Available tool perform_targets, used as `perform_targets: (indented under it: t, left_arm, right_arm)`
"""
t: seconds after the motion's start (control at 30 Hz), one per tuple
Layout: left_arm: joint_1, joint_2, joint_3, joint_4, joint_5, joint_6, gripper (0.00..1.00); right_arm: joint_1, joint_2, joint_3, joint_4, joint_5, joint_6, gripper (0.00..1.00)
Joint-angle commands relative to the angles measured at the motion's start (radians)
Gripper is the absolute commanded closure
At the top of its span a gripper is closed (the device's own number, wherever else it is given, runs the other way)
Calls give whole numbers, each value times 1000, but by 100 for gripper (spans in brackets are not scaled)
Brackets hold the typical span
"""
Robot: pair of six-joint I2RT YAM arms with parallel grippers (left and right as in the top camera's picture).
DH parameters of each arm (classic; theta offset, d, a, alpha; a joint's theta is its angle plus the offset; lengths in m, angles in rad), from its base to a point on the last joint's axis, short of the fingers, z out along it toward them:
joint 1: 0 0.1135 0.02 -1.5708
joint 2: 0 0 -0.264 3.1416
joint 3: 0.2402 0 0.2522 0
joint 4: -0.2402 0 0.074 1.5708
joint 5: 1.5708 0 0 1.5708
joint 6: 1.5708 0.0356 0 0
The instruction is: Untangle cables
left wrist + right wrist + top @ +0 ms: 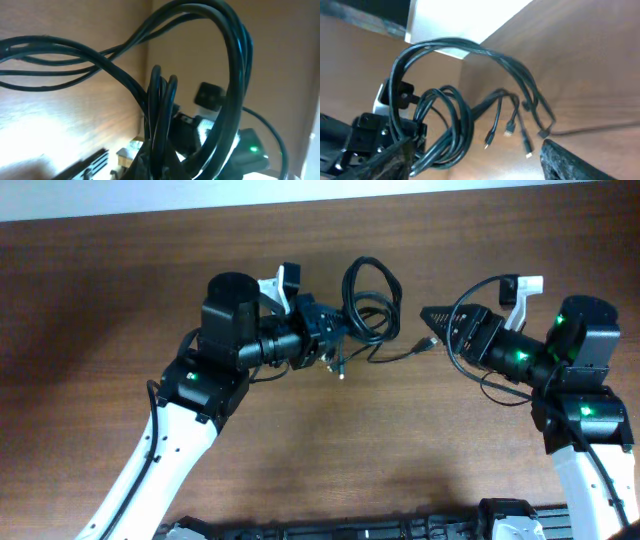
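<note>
Left arm (150, 450) and right arm (590, 470) have white links, black cylindrical joints and green lights (192, 376); white brackets (280, 283) sit behind left pincer (338, 345) and right pincer (430, 318).

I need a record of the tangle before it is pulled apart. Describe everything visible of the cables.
The cables are thin, glossy black cords bunched in overlapping loops. They appear lifted off the wooden table by the left gripper, which clamps the bundle. Several loose ends hang down with small plugs, some metal-tipped. One strand hangs above the table and ends near the right gripper; contact there is unclear.
</note>
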Motion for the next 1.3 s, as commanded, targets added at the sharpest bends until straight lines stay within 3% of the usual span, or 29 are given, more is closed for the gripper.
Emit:
perform_targets:
  t: [0.0, 0.3, 0.37, 0.5, 0.8, 1.0, 1.13, 1.23, 1.27]
  left_arm:
    - [3, 2, 11, 55, 37, -41, 100]
    - [-50, 2, 11, 80, 35, -63, 100]
    - [-68, 2, 11, 105, 24, -63, 100]
    - [-96, 2, 11, 108, 5, -63, 100]
    - [-153, 2, 11, 114, -21, -63, 100]
    - [-153, 2, 11, 114, -25, -62, 99]
    - [-153, 2, 11, 114, -26, -62, 97]
    - [-153, 2, 11, 113, -44, -62, 89]
    - [-153, 2, 11, 113, -47, -62, 79]
  right_arm:
    - [-3, -8, 17, 3, -44, 165, 21]
    - [-3, -8, 17, 4, -58, 205, 27]
    - [-3, -8, 17, 8, -81, 206, 34]
    - [-2, -8, 17, 23, -97, 205, 37]
    - [16, -8, 17, 23, -93, 205, 60]
    - [25, -7, 17, 48, -86, 203, 96]
    - [25, -7, 17, 48, -83, 185, 96]
    - [25, -6, 17, 48, -77, 182, 96]
    - [25, -7, 17, 48, -76, 179, 96]
